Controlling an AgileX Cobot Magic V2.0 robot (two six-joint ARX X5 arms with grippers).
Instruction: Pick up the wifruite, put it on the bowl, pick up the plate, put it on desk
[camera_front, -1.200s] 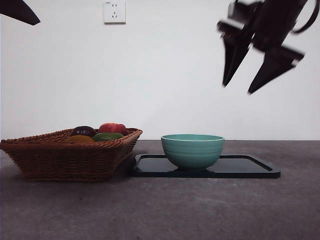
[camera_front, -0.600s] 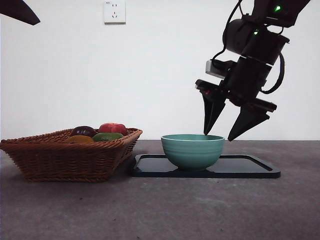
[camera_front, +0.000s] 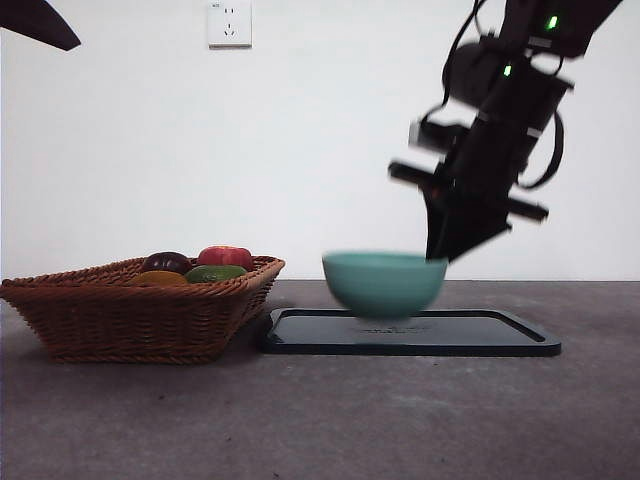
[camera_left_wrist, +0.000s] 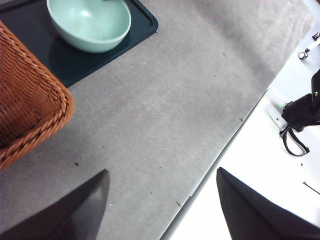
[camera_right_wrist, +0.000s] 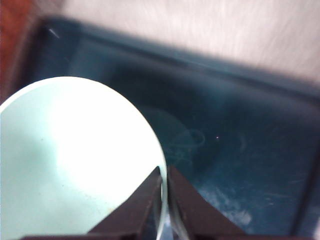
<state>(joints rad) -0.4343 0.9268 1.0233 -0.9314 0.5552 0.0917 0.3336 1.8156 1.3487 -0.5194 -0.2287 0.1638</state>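
A teal bowl hangs just above the flat black tray-shaped plate, blurred by motion. My right gripper comes down from the upper right and is shut on the bowl's right rim. In the right wrist view the gripper pinches the pale rim of the bowl over the plate. The bowl looks empty inside. A brownish-orange wifruite lies in the wicker basket. My left gripper is open, high over the grey desk.
The basket stands left of the plate and almost touches it, with a dark fruit, a red fruit and a green fruit inside. The desk edge runs near the left gripper. A wall socket is behind.
My right gripper came down from the upper right, straddled the bowl's right rim while open, then shut on it. The bowl has risen off the plate.
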